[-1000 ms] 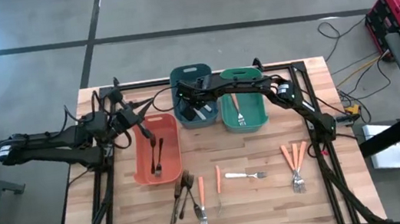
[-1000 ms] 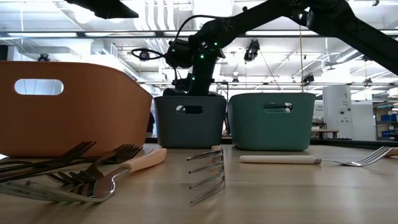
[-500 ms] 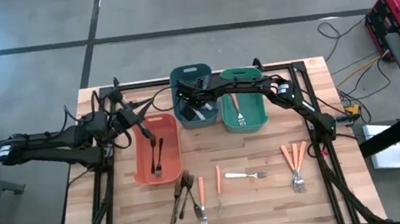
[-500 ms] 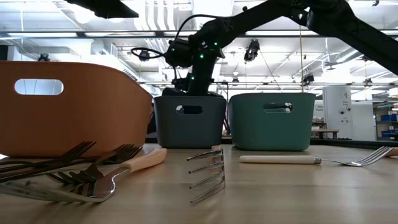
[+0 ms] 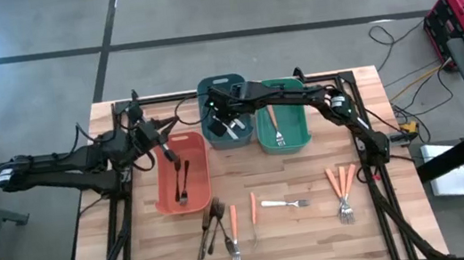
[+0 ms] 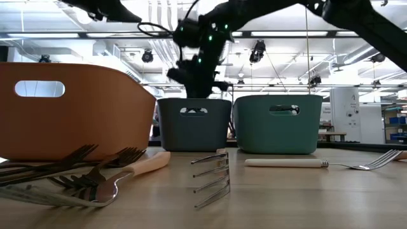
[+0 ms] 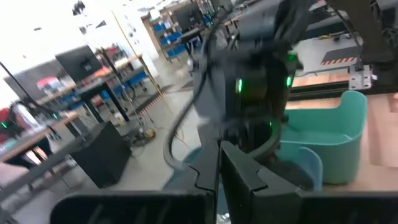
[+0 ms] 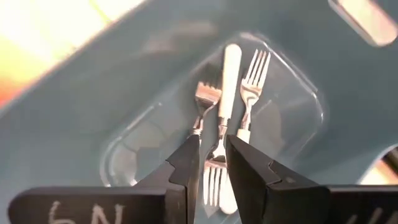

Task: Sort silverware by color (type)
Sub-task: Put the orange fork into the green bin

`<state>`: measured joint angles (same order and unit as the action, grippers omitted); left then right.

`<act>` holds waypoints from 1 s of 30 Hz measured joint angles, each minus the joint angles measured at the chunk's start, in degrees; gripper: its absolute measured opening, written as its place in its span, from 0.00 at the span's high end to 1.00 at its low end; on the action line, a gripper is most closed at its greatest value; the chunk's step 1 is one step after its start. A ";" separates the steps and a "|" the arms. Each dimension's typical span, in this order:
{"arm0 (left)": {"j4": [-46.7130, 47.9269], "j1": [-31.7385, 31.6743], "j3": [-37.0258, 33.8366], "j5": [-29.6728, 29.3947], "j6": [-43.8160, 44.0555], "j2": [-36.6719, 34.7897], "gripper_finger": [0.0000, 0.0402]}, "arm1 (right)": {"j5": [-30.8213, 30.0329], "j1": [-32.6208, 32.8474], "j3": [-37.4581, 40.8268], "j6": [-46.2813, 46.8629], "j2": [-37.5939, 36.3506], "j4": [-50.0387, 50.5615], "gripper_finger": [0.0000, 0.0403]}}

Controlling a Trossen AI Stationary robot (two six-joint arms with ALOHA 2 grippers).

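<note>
My right gripper (image 8: 213,146) hovers open over the blue bin (image 5: 222,85), fingers pointing down at the silver forks (image 8: 231,93) lying on its floor; it holds nothing. My left gripper (image 7: 217,155) is shut and empty above the far left corner of the salmon bin (image 5: 162,197), which holds bronze forks (image 5: 182,183). An orange-handled fork (image 5: 275,130) lies in the green bin (image 5: 304,134). On the table lie bronze forks (image 5: 209,232), orange-handled forks (image 5: 234,224), a white-handled silver fork (image 5: 285,202) and more orange-handled forks (image 5: 341,186).
The three bins stand side by side at the table's far middle (image 6: 194,124). Loose forks lie along the near half, with bare wood (image 5: 309,169) between them and the bins. A black frame rail (image 5: 369,143) runs along the table's edges.
My right gripper has risen from down inside the blue bin to above its rim, as the low view shows. The forks on the table and in the bins have stayed where they were.
</note>
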<state>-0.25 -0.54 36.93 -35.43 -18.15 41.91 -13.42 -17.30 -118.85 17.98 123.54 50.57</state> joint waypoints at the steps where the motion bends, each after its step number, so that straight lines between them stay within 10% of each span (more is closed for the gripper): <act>1: 0.82 0.01 0.00 0.01 1.39 0.00 1.00 | -0.13 0.35 0.00 -0.75 -0.70 0.08 0.83; 30: 2.91 11.54 0.00 10.48 26.11 3.99 1.00 | -12.25 17.65 14.68 -4.94 -26.18 3.91 0.86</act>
<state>2.66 11.00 36.93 -24.95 7.96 45.91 -25.67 0.35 -104.17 13.04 97.36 54.48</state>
